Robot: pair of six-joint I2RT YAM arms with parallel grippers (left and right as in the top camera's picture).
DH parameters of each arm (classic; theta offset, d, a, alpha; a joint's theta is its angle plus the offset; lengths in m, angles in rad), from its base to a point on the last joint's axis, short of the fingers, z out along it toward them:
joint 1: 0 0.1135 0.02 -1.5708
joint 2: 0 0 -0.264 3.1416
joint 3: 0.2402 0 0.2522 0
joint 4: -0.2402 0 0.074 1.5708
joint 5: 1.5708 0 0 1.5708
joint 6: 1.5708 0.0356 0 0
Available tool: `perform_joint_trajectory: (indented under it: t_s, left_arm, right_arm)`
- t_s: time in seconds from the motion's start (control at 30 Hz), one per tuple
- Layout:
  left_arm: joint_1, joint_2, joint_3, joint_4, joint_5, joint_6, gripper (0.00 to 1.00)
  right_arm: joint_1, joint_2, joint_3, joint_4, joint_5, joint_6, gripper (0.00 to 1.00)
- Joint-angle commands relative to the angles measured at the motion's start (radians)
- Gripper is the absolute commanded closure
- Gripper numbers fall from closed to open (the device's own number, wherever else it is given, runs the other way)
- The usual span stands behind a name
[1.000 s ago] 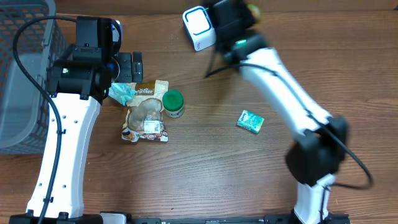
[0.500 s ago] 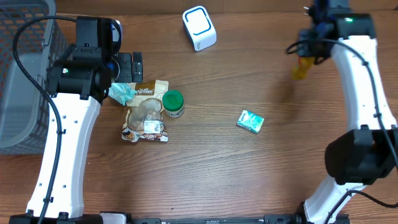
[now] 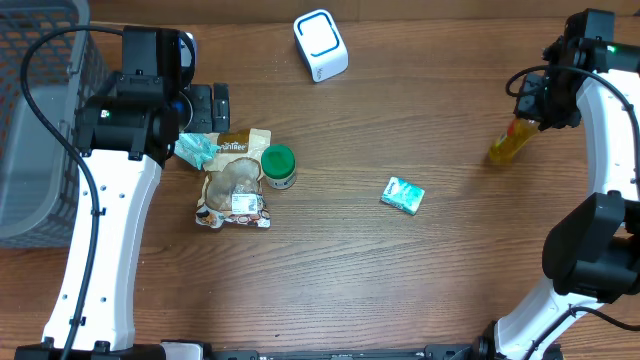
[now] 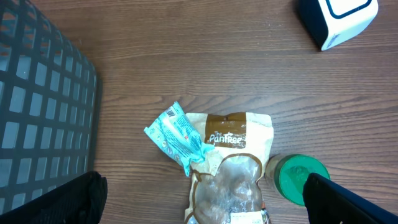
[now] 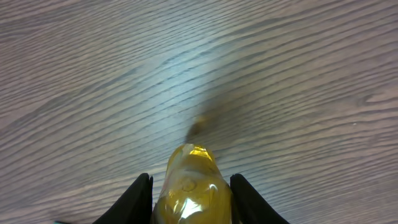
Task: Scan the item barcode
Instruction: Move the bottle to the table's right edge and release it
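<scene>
A yellow bottle point(image 3: 508, 142) hangs tilted at the table's right side, with my right gripper point(image 3: 527, 122) shut on it. In the right wrist view the bottle point(image 5: 193, 180) fills the gap between the two black fingers point(image 5: 142, 194) of that gripper point(image 5: 191, 190), above bare wood. No barcode shows on it. The white and blue scanner point(image 3: 320, 45) stands at the back centre, far left of the bottle. My left gripper point(image 3: 208, 108) is open over a brown snack pouch point(image 4: 233, 168), holding nothing.
A teal packet point(image 3: 195, 150), a green-lidded jar point(image 3: 278, 165) and the pouch point(image 3: 235, 180) lie together at left. A mint-green box point(image 3: 402, 195) lies mid-table. A grey mesh basket point(image 3: 35, 130) stands at the far left edge.
My right arm has swung with the yellow bottle from beside the scanner out to the table's right side and lowered it. The left arm has not moved.
</scene>
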Motion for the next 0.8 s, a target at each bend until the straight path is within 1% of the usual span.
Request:
perform_joint_trajectory:
  t_s: [0.0, 0.1, 0.27, 0.37, 0.4, 0.43, 0.47, 0.53, 0.57, 0.63, 0.77]
  left_arm:
    - [0.004, 0.005, 0.012, 0.0, -0.006, 0.015, 0.01]
    - [0.004, 0.005, 0.012, 0.0, -0.006, 0.015, 0.0]
    - [0.004, 0.005, 0.012, 0.0, -0.006, 0.015, 0.0]
    - [0.004, 0.005, 0.012, 0.0, -0.006, 0.015, 0.01]
    - [0.004, 0.005, 0.012, 0.0, -0.006, 0.015, 0.01]
    - [0.004, 0.005, 0.012, 0.0, -0.006, 0.015, 0.01]
    - [0.004, 0.005, 0.012, 0.0, -0.006, 0.015, 0.0]
    - [0.004, 0.005, 0.012, 0.0, -0.006, 0.015, 0.0]
    - [0.004, 0.005, 0.012, 0.0, -0.006, 0.015, 0.0]
    - [0.004, 0.005, 0.012, 0.0, -0.006, 0.015, 0.01]
    - [0.004, 0.005, 0.012, 0.0, -0.006, 0.015, 0.0]
  right_arm:
    - [0.003, -0.008, -0.017, 0.005, -0.022, 0.011, 0.9]
    - [0.003, -0.008, -0.055, 0.026, -0.022, 0.011, 0.87]
    - [0.003, -0.008, -0.129, 0.145, -0.022, 0.011, 0.83]
    - [0.003, -0.008, -0.135, 0.156, -0.022, 0.011, 0.73]
    - [0.003, -0.008, -0.135, 0.155, -0.022, 0.011, 0.66]
    - [0.003, -0.008, -0.135, 0.154, -0.022, 0.011, 0.56]
    - [0.004, -0.008, -0.135, 0.152, -0.022, 0.011, 0.49]
    - [0.003, -0.008, -0.135, 0.145, -0.022, 0.011, 0.41]
    - [0.004, -0.008, -0.135, 0.143, -0.022, 0.011, 0.34]
    - [0.004, -0.008, -0.135, 0.143, -0.022, 0.011, 0.27]
    - [0.004, -0.012, -0.127, 0.143, -0.022, 0.013, 0.26]
